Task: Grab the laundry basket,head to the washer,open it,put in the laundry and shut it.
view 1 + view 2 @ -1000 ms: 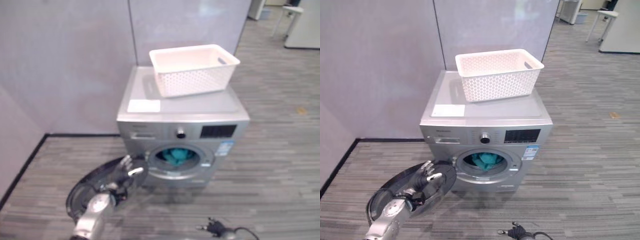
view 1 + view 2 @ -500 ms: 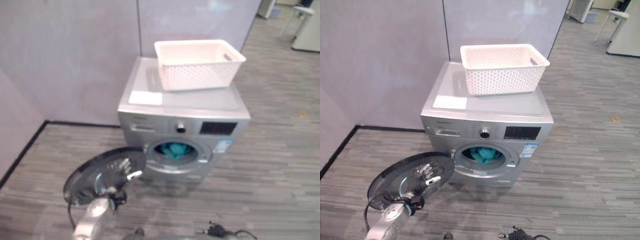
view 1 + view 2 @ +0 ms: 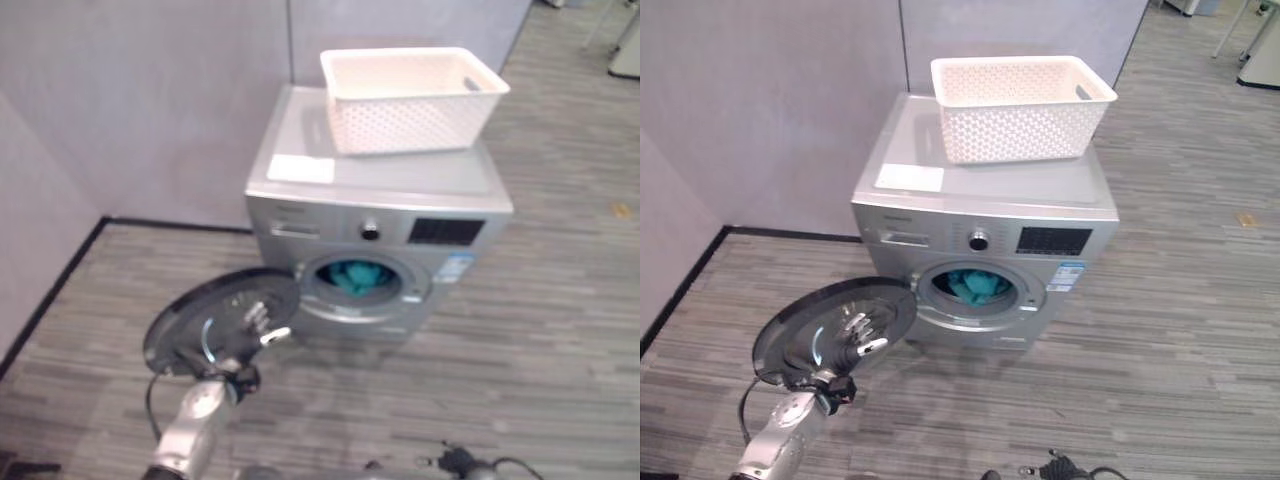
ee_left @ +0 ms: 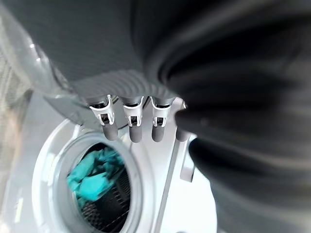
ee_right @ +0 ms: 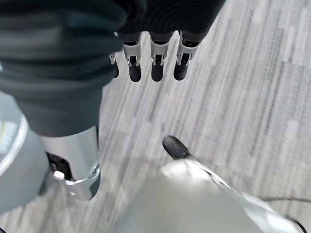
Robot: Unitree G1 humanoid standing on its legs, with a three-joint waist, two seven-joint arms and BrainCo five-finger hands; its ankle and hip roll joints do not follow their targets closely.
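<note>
Right eye view: the white laundry basket (image 3: 1020, 105) sits on top of the silver washer (image 3: 985, 215), toward its back right corner, and nothing can be seen inside it from this angle. A white sheet (image 3: 909, 178) lies flat on the washer top near the front left corner. The round door (image 3: 830, 325) is swung wide open to the left, and the drum opening (image 3: 978, 290) shows teal laundry (image 3: 975, 285) bunched inside. The left hand (image 3: 862, 335) rests against the inner face of the door, its fingers straight and spread, gripping nothing. From the left wrist view the same teal cloth lies in the perforated drum past the fingertips. The right hand (image 5: 153, 56) hangs over the grey striped floor (image 5: 252, 97), fingers extended and empty.
</note>
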